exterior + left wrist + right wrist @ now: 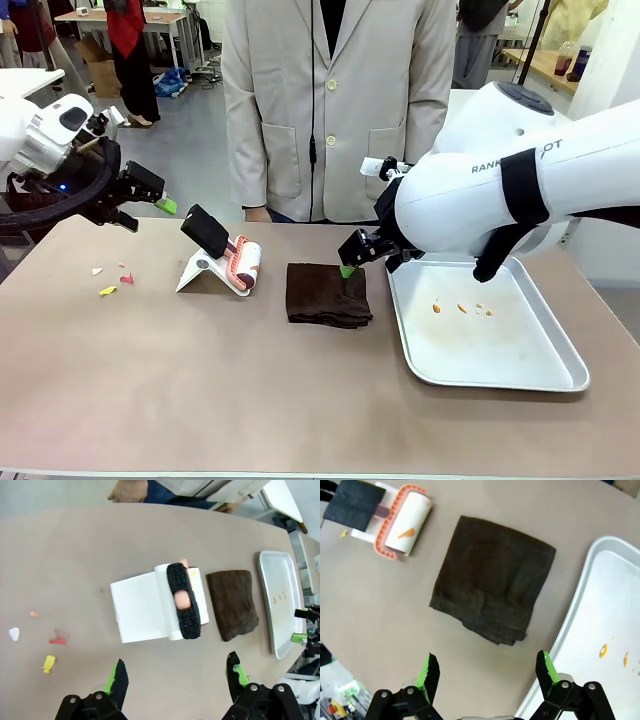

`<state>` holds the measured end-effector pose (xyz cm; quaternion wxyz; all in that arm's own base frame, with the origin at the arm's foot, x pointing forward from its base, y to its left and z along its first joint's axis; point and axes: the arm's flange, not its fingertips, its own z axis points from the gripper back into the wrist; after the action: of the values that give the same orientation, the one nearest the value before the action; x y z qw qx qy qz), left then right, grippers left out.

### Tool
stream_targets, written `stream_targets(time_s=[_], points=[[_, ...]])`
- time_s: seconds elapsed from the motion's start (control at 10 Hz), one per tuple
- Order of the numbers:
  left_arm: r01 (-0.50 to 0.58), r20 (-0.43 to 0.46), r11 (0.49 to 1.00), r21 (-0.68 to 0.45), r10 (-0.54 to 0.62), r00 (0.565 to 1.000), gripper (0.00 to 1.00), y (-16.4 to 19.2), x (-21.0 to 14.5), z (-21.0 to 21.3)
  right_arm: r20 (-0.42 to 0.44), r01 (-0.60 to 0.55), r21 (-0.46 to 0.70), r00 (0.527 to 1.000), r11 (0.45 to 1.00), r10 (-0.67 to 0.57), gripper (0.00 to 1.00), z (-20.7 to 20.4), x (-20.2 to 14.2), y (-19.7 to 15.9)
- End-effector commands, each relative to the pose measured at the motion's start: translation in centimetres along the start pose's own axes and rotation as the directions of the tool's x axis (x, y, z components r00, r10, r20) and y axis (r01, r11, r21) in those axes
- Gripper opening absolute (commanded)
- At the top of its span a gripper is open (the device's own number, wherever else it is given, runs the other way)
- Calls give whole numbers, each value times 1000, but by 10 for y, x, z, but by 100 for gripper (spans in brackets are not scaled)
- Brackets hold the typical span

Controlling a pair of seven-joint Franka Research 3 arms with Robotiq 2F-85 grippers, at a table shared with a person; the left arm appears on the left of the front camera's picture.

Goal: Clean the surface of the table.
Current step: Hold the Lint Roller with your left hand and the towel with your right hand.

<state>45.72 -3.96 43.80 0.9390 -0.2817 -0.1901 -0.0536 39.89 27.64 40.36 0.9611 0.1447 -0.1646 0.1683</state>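
Saw the tabletop (200, 390), brownish-taupe, spanning the lower two thirds of the front view. Found the left pincer (150, 200) at the upper left of that frame, above the tabletop's far left edge and clear of the surface, released and empty. Found the right pincer (355, 255) near the frame's middle, well above the tabletop, likewise spread wide with nothing gripped. Placed its green pads at the upper right corner of a folded dark brown cloth (328, 293); not in contact. Noted a lint roller (240, 262) propped on a white stand (205, 272) left of the cloth. Noted a metal tray (560, 380) at the lower right, holding orange crumbs (462, 308). Spotted paper scraps (108, 290) at the left. Saw a person (340, 100) standing behind the far edge.
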Motion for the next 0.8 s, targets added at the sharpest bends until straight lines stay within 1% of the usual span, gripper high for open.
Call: stream_targets(time_s=[0.0, 0.1, 0.3, 0.4, 0.5, 0.7], points=[[-45, -42, 994, -104, 41, 998, 100, -10, 14, -17, -20, 23, -38, 1000, 999, -24, 100, -14, 18, 7], [-58, -52, 993, -106, 53, 997, 100, -12, 19, -27, -57, 26, -19, 998, 999, -27, 100, -23, 24, 6], [-72, -85, 992, -101, 63, 994, 100, -15, 30, -43, -114, 76, -22, 990, 997, -78, 100, -39, 34, 1], [-79, -138, 992, -103, 65, 988, 100, -18, 34, -52, -131, 76, 0, 988, 997, -75, 100, -48, 42, -2], [-94, -159, 992, -78, 81, 984, 100, -17, 35, -57, -164, 77, 3, 984, 997, -75, 100, -57, 48, -4], [-101, -166, 992, -75, 87, 982, 100, -20, 38, -64, -199, 97, -4, 975, 995, -96, 100, -77, 58, -2]])
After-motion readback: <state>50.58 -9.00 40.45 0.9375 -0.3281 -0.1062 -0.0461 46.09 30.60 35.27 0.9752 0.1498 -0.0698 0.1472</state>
